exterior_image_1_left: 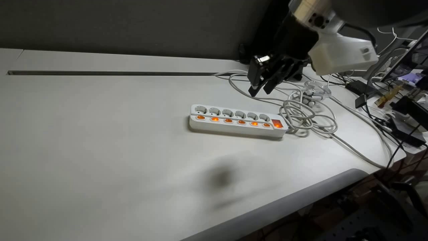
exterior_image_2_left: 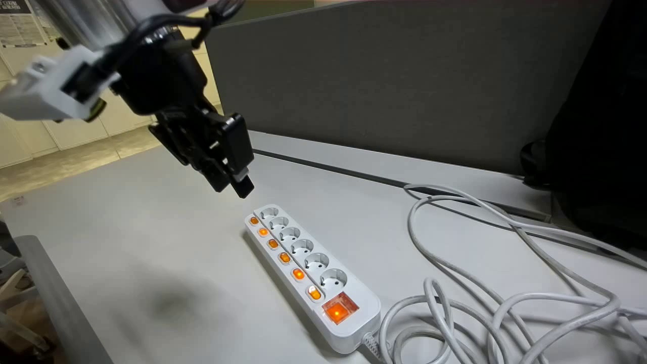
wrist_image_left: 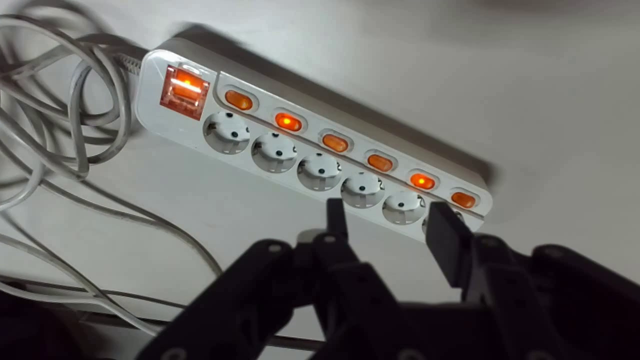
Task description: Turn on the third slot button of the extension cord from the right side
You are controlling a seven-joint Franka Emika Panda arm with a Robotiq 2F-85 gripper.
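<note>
The third button (wrist_image_left: 335,143), counted from the large switch (exterior_image_1_left: 277,124) that is seen at the right end of the extension cord (exterior_image_1_left: 235,130) in an exterior view, is shown dull orange. It is set in a row of six buttons (wrist_image_left: 380,162), of which the second and the fifth are lit; the switch is also lit. Six sockets (wrist_image_left: 320,171) are ranged beside the row. The gripper (wrist_image_left: 390,222) is held above and apart from the extension cord, its two fingers (wrist_image_left: 450,245) spread apart; in the wrist view, the socket farthest from the switch is partly covered by one finger. The white cable (exterior_image_1_left: 297,115) is gathered in loose loops beside the switch end. The extension cord is laid flat on the white surface (exterior_image_1_left: 100,150), behind which a dark grey panel (exterior_image_1_left: 133,26) is seen.
</note>
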